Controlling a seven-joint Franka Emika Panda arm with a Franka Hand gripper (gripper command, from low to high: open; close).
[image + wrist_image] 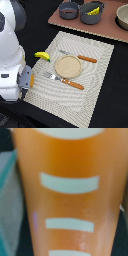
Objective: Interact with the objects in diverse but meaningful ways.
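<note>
An orange toy carrot with white stripes [67,203] fills the wrist view, pressed close to the camera. In the exterior view the carrot [32,80] shows as an orange sliver in my gripper [28,80], which is closing on it above the placemat's edge on the exterior view's left. My fingers are hidden in the wrist view. A yellow green-tipped banana [42,56] lies on the mat just beyond the gripper. The yellow cheese wedge [93,10] rests inside a grey pot [91,16] at the back. The sausage is out of view.
A round tan plate [68,66] sits mid-mat on the striped placemat [95,85], with an orange-handled fork [64,81] and knife [82,58] on either side. A second grey pot [69,9] and a bowl [123,17] stand on the brown board [107,27].
</note>
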